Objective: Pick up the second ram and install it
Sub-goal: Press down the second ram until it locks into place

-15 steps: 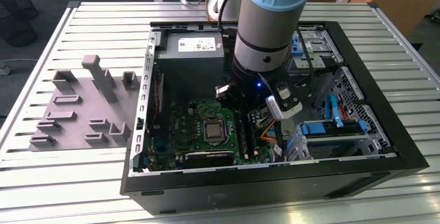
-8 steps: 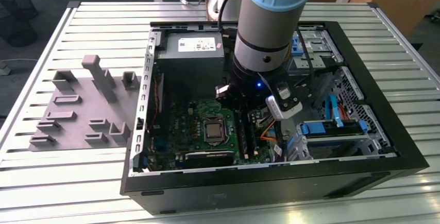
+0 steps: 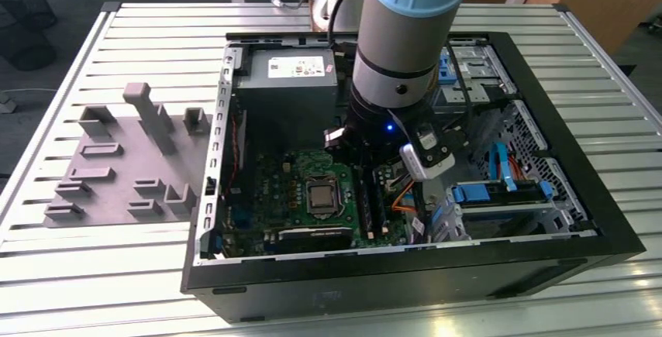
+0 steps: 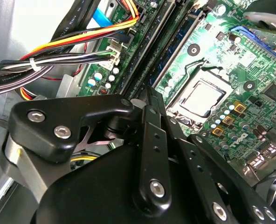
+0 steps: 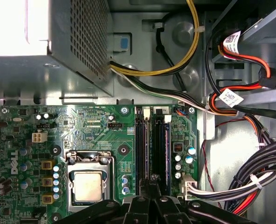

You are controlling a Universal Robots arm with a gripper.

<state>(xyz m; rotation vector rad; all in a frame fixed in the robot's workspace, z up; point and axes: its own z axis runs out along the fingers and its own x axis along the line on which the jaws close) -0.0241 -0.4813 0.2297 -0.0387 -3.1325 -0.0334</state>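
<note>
Second ram (image 5: pixel 152 173) is hard to tell apart from the dark parts around it. My best reading in the first wrist view is the thin edge-on sliver at the very tip of the gripper (image 5: pixel 152 186), over the near end of the memory slots (image 5: pixel 153 140) that run just beside the CPU socket (image 5: pixel 88 185). I cannot tell whether the gripper pinches it, presses on it or merely hangs above it, nor whether the stick is seated.

In the exterior view the arm (image 3: pixel 398 35) reaches deep into the computer case (image 3: pixel 579 197) on the bench (image 3: pixel 155 27), with its wrist low over the slots on the far side of the CPU socket from the grey fixture (image 3: pixel 124 159).

Several things could go wrong, as I judge it:
- The slots lie tight side by side, so a small offset would set the stick on a slot wall or in the neighbouring slot; pushing then would flex the motherboard (image 5: pixel 96 126).
- A tilt along the slot would seat one end and leave the other proud, with its latch unclosed.
- The cable bundle (image 5: pixel 250 177), beyond the slots from the CPU socket, sits near enough to snag the gripper's links.
- The power supply (image 5: pixel 77 42) crowds the wrist on one side.
</note>
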